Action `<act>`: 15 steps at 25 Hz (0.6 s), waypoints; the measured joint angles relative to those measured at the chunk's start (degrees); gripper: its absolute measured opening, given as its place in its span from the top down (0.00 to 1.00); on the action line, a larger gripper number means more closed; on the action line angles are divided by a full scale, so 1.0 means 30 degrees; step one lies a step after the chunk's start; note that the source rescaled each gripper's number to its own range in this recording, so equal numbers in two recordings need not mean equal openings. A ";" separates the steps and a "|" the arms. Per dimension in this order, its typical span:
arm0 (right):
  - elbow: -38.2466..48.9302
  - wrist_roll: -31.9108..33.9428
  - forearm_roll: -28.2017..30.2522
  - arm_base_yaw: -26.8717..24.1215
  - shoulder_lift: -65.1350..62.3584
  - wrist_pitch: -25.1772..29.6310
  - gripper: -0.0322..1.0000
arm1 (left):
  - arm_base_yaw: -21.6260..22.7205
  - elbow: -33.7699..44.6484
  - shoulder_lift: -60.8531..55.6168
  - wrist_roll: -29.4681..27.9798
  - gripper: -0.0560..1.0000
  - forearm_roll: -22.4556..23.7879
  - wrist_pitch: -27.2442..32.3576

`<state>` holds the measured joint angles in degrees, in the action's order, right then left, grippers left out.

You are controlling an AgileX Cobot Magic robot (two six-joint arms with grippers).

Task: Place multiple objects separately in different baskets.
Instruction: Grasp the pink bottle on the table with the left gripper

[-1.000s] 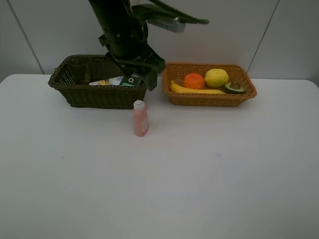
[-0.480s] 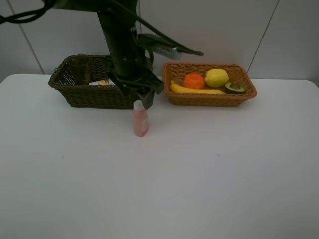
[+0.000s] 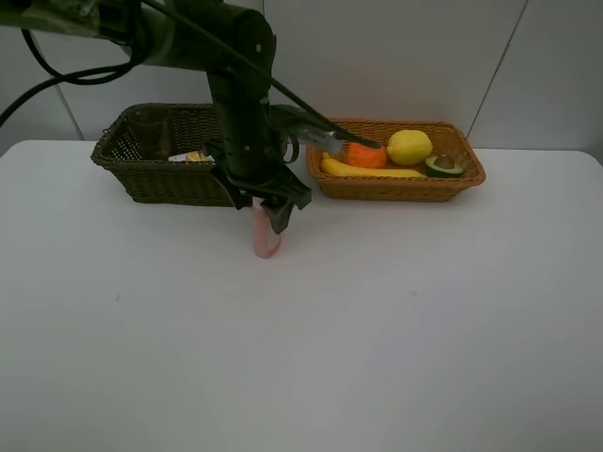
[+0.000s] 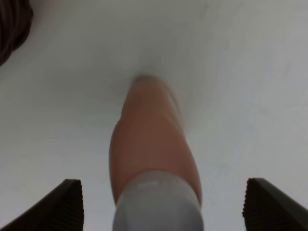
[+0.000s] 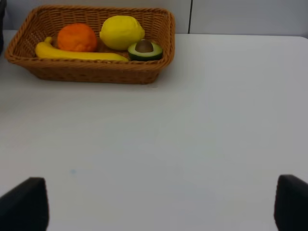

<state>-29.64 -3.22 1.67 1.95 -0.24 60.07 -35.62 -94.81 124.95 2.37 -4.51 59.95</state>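
Left hand sits directly over small pink bottle, fingers spread wide either side of its white cap, not touching. Bottle upright on white table, just in front of dark basket. Orange-tan basket to the right holds banana, orange, lemon, halved avocado. Right hand spread apart, nothing in it, above bare table.
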 joint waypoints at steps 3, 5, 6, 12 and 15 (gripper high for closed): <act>0.0000 0.0000 0.0000 0.0000 0.0000 0.0000 0.02 | 0.0000 0.0000 0.0201 -0.0022 0.11 0.0000 -0.0424; 0.0000 0.0000 0.0000 0.0000 0.0000 0.0000 0.02 | 0.0000 0.0000 0.0302 -0.0063 0.11 0.0000 -0.0733; 0.0000 0.0000 0.0000 0.0000 0.0000 0.0000 0.02 | 0.0000 0.0000 0.0341 -0.0084 0.11 0.0000 -0.0885; 0.0000 0.0000 -0.0017 0.0000 0.0000 0.0000 0.02 | 0.0000 0.0000 0.0872 -0.0141 0.11 0.0000 -0.1168; 0.0000 0.0000 -0.0017 0.0000 0.0000 0.0000 0.02 | 0.0000 0.0000 0.1040 -0.0141 0.11 0.0000 -0.1229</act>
<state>-29.64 -3.22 1.62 1.95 -0.24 60.07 -35.62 -94.81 128.07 1.95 -4.51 56.26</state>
